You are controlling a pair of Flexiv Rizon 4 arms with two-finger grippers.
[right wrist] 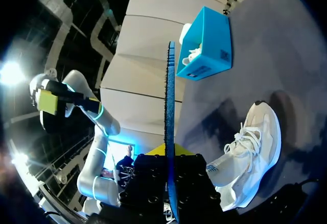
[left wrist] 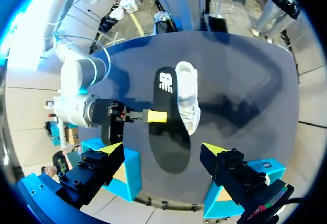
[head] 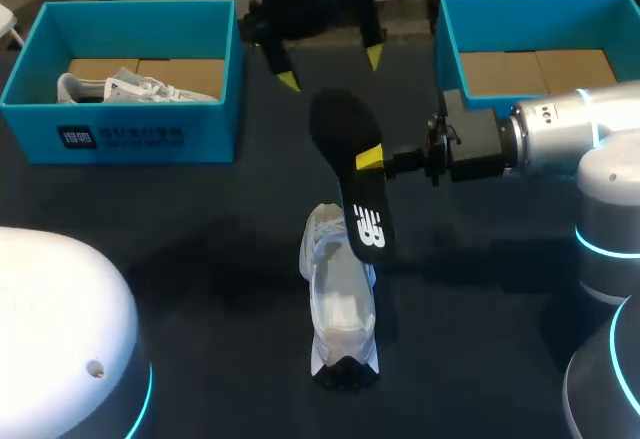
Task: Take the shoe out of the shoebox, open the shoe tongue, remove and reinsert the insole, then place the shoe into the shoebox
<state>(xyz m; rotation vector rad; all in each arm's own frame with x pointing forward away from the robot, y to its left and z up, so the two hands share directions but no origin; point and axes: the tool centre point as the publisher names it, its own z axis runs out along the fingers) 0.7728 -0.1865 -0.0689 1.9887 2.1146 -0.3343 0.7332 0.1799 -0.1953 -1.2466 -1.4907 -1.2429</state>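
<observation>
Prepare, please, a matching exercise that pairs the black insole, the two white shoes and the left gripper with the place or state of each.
Column one:
1. black foam insole
2. white lace-up shoe nearest the insole
3. second white shoe
4. left gripper

Column two:
A. open, holding nothing
B. lying inside the blue cardboard shoebox on my left
C. clamped in the right gripper, above the table
D. standing on the dark table

Pairs: 1-C; 2-D; 3-B; 4-A.
</observation>
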